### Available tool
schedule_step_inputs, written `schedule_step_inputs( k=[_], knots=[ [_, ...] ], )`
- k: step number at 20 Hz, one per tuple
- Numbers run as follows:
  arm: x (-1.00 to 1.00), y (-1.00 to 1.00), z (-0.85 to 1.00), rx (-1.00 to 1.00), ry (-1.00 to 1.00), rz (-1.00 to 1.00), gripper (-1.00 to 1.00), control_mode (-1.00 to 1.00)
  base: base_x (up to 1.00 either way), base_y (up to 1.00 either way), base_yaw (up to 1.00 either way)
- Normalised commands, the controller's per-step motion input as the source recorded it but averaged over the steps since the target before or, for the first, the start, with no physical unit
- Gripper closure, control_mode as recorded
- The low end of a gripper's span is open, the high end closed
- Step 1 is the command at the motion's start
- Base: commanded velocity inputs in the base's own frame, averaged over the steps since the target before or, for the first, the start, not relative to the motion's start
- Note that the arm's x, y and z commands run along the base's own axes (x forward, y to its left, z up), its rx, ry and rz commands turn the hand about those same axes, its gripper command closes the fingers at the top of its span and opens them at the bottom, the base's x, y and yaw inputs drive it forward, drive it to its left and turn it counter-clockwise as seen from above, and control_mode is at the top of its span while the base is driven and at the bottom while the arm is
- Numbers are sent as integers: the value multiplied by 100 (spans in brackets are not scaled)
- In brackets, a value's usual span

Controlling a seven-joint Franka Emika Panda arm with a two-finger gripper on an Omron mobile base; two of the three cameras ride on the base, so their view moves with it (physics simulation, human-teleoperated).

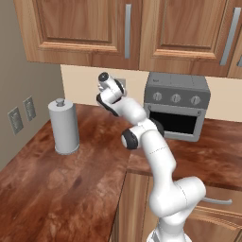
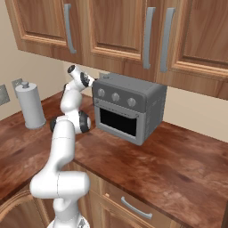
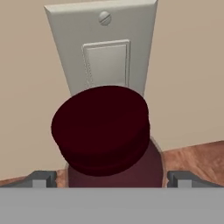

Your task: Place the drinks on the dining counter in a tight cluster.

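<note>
A dark maroon bottle (image 3: 103, 131), one of the drinks, stands right in front of the hand, seen from slightly above with its round cap large in the hand view. My gripper (image 3: 111, 180) is open, and its two fingertips (image 3: 41, 179) stand either side of the bottle's body without touching it. The bottle is on a reddish-brown worktop close to the back wall. In the base views my arm (image 1: 142, 132) (image 2: 67, 129) reaches up and back toward that wall, left of the toaster oven. The dining counter is out of view.
A grey toaster oven (image 1: 177, 106) (image 2: 129, 109) stands just right of the hand. A grey paper-towel roll (image 1: 64, 125) (image 2: 30, 107) stands to the left. A white wall switch plate (image 3: 105, 52) is directly behind the bottle. Wooden cabinets (image 1: 94, 28) hang overhead.
</note>
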Motion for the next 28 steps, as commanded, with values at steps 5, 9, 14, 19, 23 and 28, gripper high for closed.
schedule_step_inputs(
  k=[5,9,14,19,23,28],
  knots=[
    [0,-9,0,0,0,0,-100,-100,0,0,0],
    [0,-1,0,0,0,0,-100,-100,0,0,0],
    [0,0,0,0,0,0,-100,-100,0,0,0],
    [0,0,0,0,0,0,100,-100,0,0,0],
    [0,0,0,0,0,0,100,-100,0,0,0],
    [0,0,0,0,0,0,100,-100,0,0,0]
  ],
)
